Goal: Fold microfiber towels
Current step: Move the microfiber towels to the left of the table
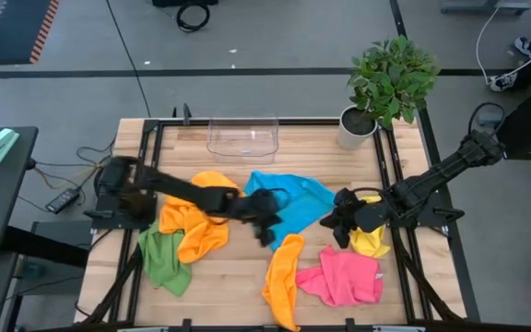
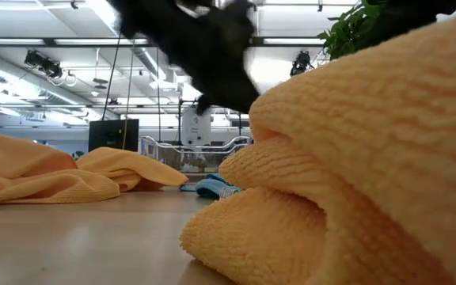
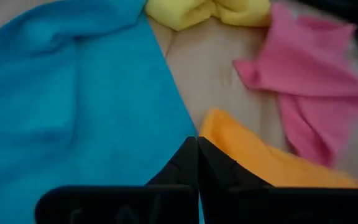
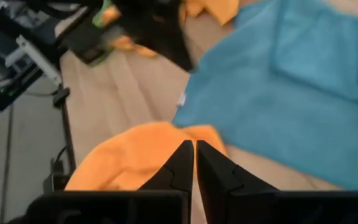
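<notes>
While both arms reach in toward the middle of the wooden table (image 1: 238,277), we find the left gripper (image 1: 267,232) hovering at the near left edge of the blue towel (image 1: 289,205), its fingers (image 3: 188,163) pressed together with nothing between them. We see the right gripper (image 1: 339,227) at the blue towel's right corner, just beside the yellow towel (image 1: 371,240); its fingers (image 4: 185,163) are nearly touching, with only a thin slit between them, and no cloth shows between them. We count the cloths from above: the blue one lies spread in the middle, an orange towel (image 1: 197,221) is bunched to its left under the left arm, a green towel (image 1: 164,258) lies crumpled near the left front, a second orange towel (image 1: 282,277) stretches in a long strip toward the front edge, and a pink towel (image 1: 344,277) lies rumpled beside it on the right. We note that none of them is folded neatly. At the far edge a clear plastic tray (image 1: 242,138) stands, and a potted plant (image 1: 385,83) sits at the far right corner. From table height, an orange cloth fills most of our near view.
</notes>
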Controlling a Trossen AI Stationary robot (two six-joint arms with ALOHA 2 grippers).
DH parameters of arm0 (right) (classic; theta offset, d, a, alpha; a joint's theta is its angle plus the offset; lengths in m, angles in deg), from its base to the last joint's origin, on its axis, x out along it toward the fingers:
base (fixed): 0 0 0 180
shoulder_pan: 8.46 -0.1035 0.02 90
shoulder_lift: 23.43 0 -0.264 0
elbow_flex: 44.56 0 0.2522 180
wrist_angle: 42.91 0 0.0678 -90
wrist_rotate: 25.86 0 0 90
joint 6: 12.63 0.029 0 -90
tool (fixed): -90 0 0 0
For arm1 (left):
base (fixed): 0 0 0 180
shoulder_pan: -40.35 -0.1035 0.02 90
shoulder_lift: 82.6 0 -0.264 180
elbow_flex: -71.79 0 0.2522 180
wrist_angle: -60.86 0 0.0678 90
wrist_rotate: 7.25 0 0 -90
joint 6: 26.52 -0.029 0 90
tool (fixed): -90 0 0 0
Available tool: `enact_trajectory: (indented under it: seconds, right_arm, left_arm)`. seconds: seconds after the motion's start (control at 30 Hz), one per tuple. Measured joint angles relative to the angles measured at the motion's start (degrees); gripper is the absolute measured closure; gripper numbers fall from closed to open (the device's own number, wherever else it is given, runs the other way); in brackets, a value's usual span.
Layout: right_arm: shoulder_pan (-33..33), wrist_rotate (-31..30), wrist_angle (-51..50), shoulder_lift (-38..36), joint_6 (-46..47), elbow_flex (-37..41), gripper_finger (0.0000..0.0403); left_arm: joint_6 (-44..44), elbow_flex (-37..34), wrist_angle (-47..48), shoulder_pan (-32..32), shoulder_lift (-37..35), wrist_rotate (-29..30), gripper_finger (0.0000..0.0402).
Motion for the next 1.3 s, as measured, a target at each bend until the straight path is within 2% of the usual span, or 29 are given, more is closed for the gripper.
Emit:
enact_trajectory:
  seconds: [0.17, 0.33, 0.5, 0.63, 0.77, 0.93, 1.03, 1.17, 1.3]
  right_arm:
    - [-3.7, 0.7, -0.6, 0.0, 0.2, 0.0, 0.0376]
    - [-6.8, 0.6, -1.2, 0.0, 0.1, 0.0, 0.0376]
    - [-7.9, 0.4, -2.3, 0.0, -0.7, 0.0, 0.0376]
    - [-7.8, -0.1, -3.7, 0.0, -0.7, 0.0, 0.0376]
    - [-7.8, -2.3, -4.3, 0.0, -1.1, 0.0, 0.0376]
    - [-7.8, -5.4, -4.2, 0.0, -1.2, 0.0, 0.0376]
    - [-7.8, -7.3, -4.2, 0.0, -1.0, 0.0, 0.0376]
    - [-6.8, -7.9, -4.1, 0.0, 0.5, 0.0, 0.0376]
    - [-5.6, -7.4, -4.2, 0.0, 1.2, 0.0, 0.0376]
  left_arm:
    - [-0.8, 14.9, 14.0, -4.4, 12.9, 0.0, 0.0396]
    - [-3.4, 23.7, 26.6, -6.3, 19.0, 0.1, 0.0396]
    - [-4.6, 22.9, 38.4, -6.7, 18.7, 0.1, 0.0396]
    - [-5.2, 18.2, 50.6, -5.3, 15.6, 1.1, 0.0395]
    - [-2.4, 5.3, 51.5, -2.9, 7.1, 4.1, 0.0395]
    - [6.3, -15.1, 48.7, -2.8, -8.2, 3.5, 0.0395]
    - [10.8, -24.3, 49.4, -3.6, -17.2, 3.2, 0.0397]
    - [15.1, -30.5, 52.2, -5.4, -29.4, 3.3, 0.0395]
    - [17.5, -30.7, 52.5, -6.6, -39.8, 3.8, 0.0395]
